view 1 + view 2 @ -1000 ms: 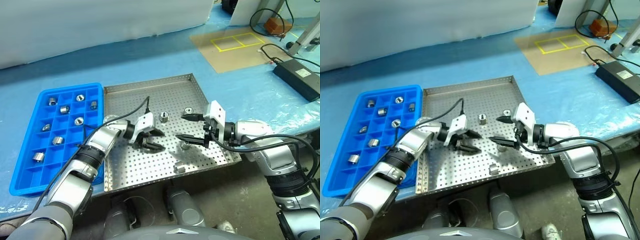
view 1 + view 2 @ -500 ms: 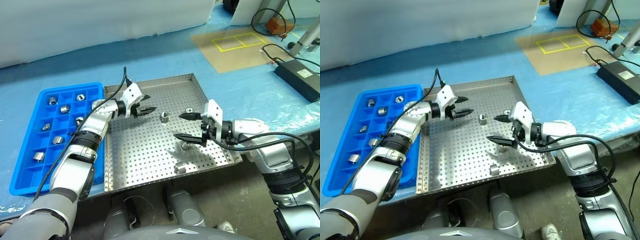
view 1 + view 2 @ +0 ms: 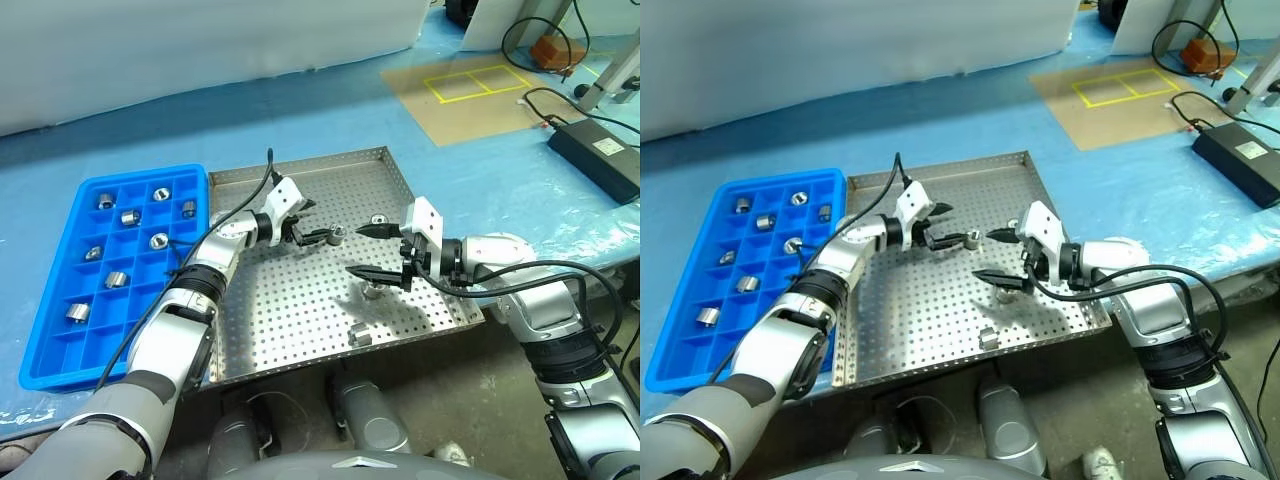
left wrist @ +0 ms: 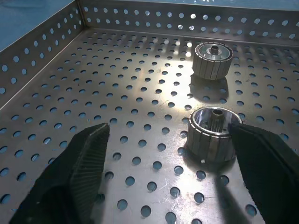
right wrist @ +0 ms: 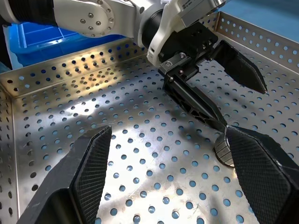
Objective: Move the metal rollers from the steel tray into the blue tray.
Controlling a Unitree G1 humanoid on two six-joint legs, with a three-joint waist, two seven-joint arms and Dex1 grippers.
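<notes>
Shiny ribbed metal rollers w/ center holes, upright.

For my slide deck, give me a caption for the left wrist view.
Open left gripper reaching around a metal roller on the steel tray.

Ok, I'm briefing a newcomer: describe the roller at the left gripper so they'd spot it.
Find the steel tray. In its far half, pick the roller nearer the blue tray, between the left gripper's open fingers, not its neighbour.

Blue-covered table carries steel tray, blue tray.
</notes>
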